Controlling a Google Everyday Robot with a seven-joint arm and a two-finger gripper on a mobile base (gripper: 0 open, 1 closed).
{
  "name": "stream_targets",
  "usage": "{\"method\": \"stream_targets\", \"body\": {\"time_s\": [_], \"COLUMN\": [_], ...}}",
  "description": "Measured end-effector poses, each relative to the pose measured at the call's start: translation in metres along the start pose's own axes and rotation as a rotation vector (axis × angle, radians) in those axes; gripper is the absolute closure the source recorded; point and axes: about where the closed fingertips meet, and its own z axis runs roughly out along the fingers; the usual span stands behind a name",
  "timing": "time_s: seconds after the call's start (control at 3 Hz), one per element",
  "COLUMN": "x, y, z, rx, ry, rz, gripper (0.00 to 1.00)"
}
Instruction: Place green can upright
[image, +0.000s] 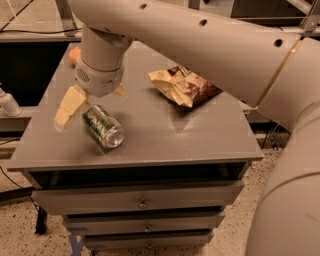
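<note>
The green can (102, 126) lies on its side on the grey table top (185, 135) near the front left, its silver end facing the front edge. My gripper (90, 105) hangs from the big white arm just above and behind the can's far end. It is open. One yellowish finger (69, 104) sits left of the can; the other (120, 91) shows only partly behind the wrist, right of the can. The gripper holds nothing.
A crumpled brown snack bag (182, 85) lies at the back right of the table. A small orange fruit (74, 54) sits at the back left, partly hidden by the wrist. Drawers (142, 199) run below the front edge. The arm spans the upper right.
</note>
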Motion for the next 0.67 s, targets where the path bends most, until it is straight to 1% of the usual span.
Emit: {"method": "stream_targets", "body": {"time_s": [0.33, 0.67], "x": [-0.0077, -0.0105], "y": [-0.0114, -0.0165], "z": [0.0055, 0.0136], "rx": [0.047, 0.105], "ry": [0.036, 0.077], "rz": [0.030, 0.047], "gripper": [0.00, 0.00]}}
